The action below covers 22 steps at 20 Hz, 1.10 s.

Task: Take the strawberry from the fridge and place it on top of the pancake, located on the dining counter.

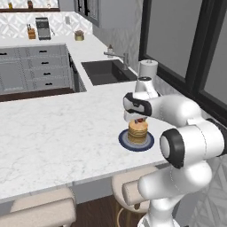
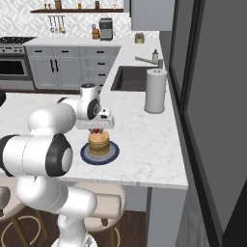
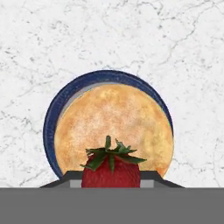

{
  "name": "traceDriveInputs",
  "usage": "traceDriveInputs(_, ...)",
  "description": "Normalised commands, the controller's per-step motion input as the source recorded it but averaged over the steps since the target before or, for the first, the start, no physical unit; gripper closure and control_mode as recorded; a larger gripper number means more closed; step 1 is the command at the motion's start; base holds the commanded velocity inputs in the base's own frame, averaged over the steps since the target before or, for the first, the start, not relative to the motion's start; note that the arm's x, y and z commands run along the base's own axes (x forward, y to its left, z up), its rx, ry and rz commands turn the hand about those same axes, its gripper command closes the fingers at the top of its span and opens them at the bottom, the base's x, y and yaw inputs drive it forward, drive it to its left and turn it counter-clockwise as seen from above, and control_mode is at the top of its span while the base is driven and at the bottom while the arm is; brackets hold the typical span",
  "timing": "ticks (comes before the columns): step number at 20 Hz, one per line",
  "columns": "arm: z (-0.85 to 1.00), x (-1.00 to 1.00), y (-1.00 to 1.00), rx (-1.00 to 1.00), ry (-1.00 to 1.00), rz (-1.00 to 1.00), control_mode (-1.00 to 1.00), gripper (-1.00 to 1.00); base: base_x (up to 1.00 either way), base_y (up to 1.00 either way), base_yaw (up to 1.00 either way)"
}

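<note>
Pincer (image 3: pixel 111 183) grips strawberry (image 3: pixel 111 168) over plate's (image 3: pixel 54 113) pancake (image 3: pixel 113 118).

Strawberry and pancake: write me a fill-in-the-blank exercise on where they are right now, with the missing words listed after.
1. The hand is shut on the ____, which has green leaves on top.
2. The pancake lies on a round plate with a rim coloured ____.
3. The plate rests on the white marble dining counter, and behind it the counter holds a dark ____ with a tap.
4. In the right base view, a white roll of paper ____ stands beside that basin.

Missing words: strawberry; blue; sink; towels
</note>
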Motion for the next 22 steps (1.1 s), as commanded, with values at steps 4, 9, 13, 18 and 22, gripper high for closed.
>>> traceDriveInputs(4, -0.21, -0.32, 0.00, 0.00, 0.00, 0.03, -1.00, 1.00, 0.00, 0.00, 0.00)
traceDriveInputs(9, -0.18, -0.11, 0.00, 0.00, 0.00, 0.00, -1.00, 1.00, 0.00, 0.00, 0.00)
traceDriveInputs(13, 0.00, 0.33, 0.00, 0.00, 0.00, 0.01, -1.00, 1.00, 0.00, 0.00, 0.00)
traceDriveInputs(18, 0.09, 0.08, 0.00, 0.00, 0.00, 0.00, -1.00, 1.00, 0.00, 0.00, 0.00)
traceDriveInputs(22, 0.13, 0.00, 0.00, 0.00, 0.00, 0.00, -1.00, 1.00, 0.00, 0.00, 0.00)
